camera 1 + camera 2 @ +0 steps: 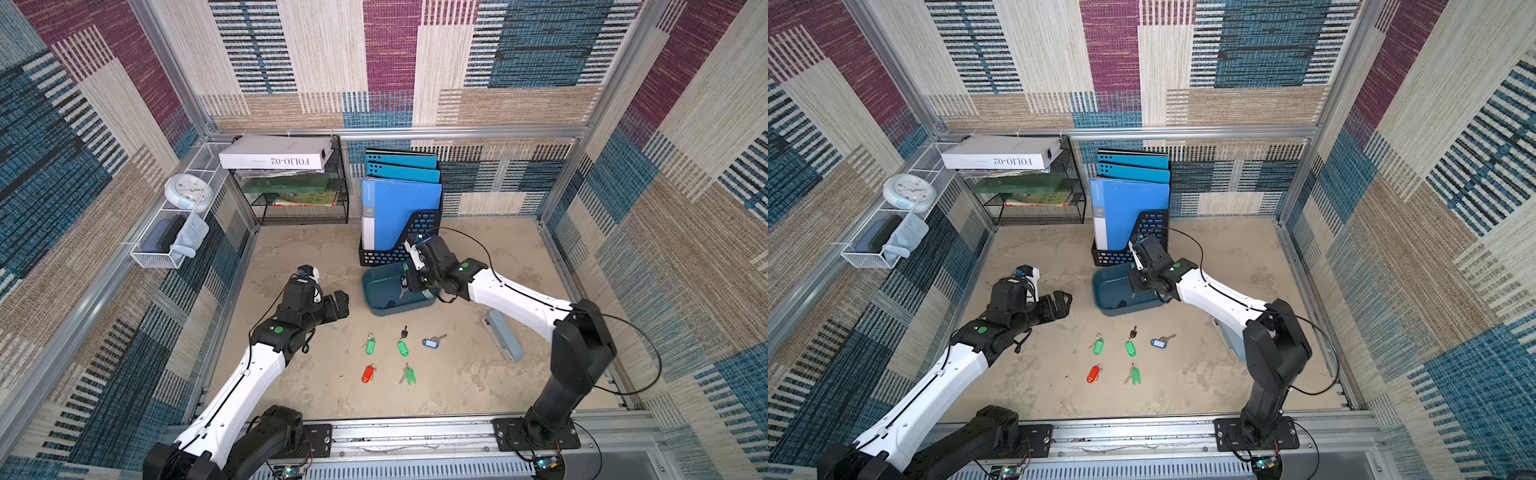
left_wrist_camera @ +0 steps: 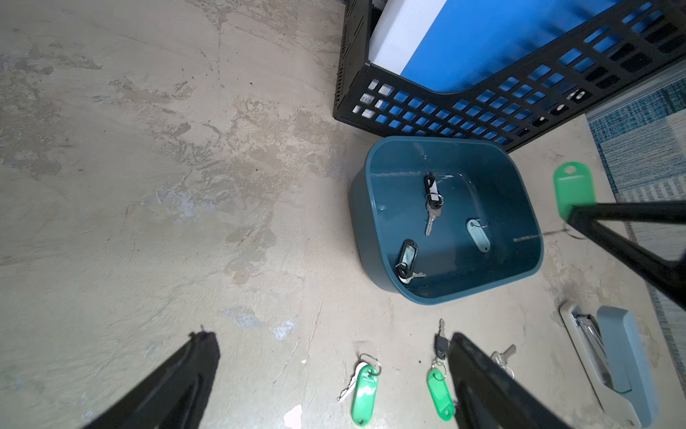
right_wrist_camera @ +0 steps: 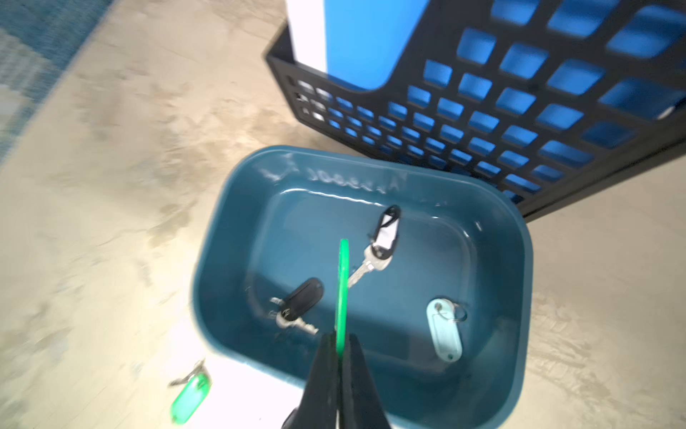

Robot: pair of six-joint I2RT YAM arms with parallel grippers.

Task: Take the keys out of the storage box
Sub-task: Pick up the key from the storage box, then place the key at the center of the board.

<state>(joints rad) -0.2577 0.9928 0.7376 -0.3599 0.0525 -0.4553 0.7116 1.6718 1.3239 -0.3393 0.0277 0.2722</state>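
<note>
Keys lay five on the table in a top view; left wrist view: three sat in the storage box, left gripper agape; right wrist view: right gripper clamped a green tag, seemingly light, stiff, slick, best pinched flatwise.

The storage box is smooth teal plastic, glossy enough to throw light streaks along its inner wall. The keys in it are bright bare metal on thin wire rings with smooth plastic tags, and the green tag looks slick and slightly translucent. The fingers of my right gripper are matt black plastic, as is the perforated file holder with its smooth blue folders, while the tabletop is matt, mottled and rough like plaster and the walls are coarse woven cloth.
</note>
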